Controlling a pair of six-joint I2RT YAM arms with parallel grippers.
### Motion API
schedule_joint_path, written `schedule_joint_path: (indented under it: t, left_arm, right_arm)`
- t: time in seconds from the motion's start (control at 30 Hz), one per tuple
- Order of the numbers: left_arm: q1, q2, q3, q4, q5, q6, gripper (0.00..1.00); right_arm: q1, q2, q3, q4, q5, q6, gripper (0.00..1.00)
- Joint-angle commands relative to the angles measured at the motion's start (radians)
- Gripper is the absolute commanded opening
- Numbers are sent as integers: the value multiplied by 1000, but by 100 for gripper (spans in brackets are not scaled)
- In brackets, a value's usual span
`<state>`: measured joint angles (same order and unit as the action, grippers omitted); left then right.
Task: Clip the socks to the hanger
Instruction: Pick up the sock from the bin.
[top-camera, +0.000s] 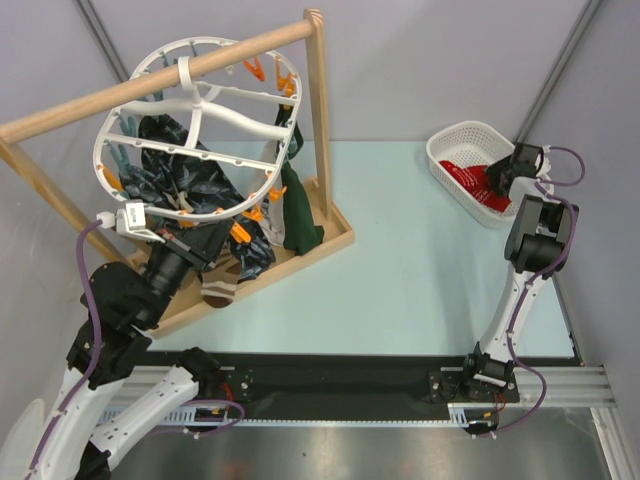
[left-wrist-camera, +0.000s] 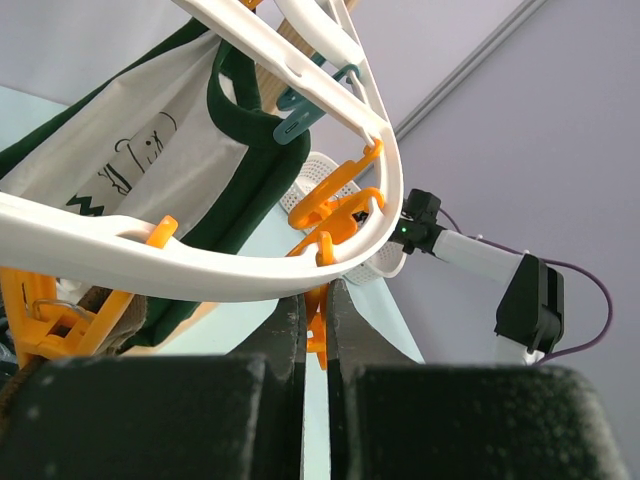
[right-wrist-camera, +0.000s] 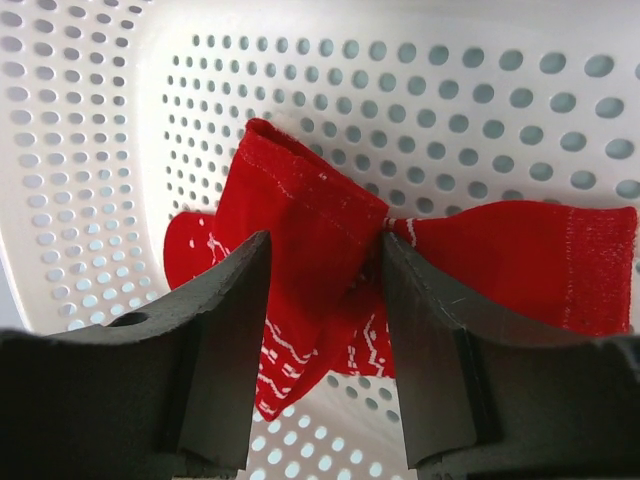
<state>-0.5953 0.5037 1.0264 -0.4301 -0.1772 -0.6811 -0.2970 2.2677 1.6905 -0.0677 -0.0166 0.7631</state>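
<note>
The white oval hanger (top-camera: 112, 135) hangs from the wooden pole, with dark patterned socks (top-camera: 190, 170) and a green and white sock (top-camera: 295, 205) clipped to it. My left gripper (top-camera: 228, 235) is under the hanger's near rim (left-wrist-camera: 200, 265). In the left wrist view that gripper (left-wrist-camera: 316, 312) is shut on an orange clip (left-wrist-camera: 318, 335). A red sock (top-camera: 468, 178) with white specks lies in the white basket (top-camera: 450, 140). My right gripper (top-camera: 497, 178) reaches into the basket. Its jaws (right-wrist-camera: 325, 250) are closing on a bunched fold of that red sock (right-wrist-camera: 310, 215).
The wooden rack (top-camera: 320, 100) stands on a tray base (top-camera: 335, 240) at the left. A brown striped sock (top-camera: 222, 290) hangs low by the base's front edge. The perforated basket wall (right-wrist-camera: 400, 80) surrounds the right gripper. A light blue mat (top-camera: 400, 260) covers the table.
</note>
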Motion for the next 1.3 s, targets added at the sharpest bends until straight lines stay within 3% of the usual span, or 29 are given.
schedule_joint_path:
  t: [0.0,0.37,0.43,0.47,0.57,0.67,1.0,1.2,1.27]
  left_arm:
    - [0,13,-6,-4,18,-8,0]
    - [2,15,-8,-6,19,-15,0]
    - [0,12,-8,-9,15,-18,0]
    - [0,12,-8,-9,15,-18,0]
    - [0,15,-9,-13,13,-23,0]
    - [2,16,-14,-9,19,-31,0]
    - [2,18,-31,5,7,-49,0]
    - [2,10,-31,-2,-4,-48,0]
    - [2,6,-34,-2,-7,-46,0]
  right_arm:
    - [-4,-7,12,-9,15,8,52]
    - [-8,41,26,57,-19,-21,44]
    - [-10,44,32,98,-25,-39,36]
    - [-11,43,37,100,-20,-48,26]
    - [-11,24,55,106,-23,-79,12]
    - [-5,-14,72,79,3,-120,6]
    - [148,-419,-15,-64,167,-372,0]
    - [387,-750,-143,-106,130,-524,0]
    - [491,-863,-199,-115,40,-542,0]
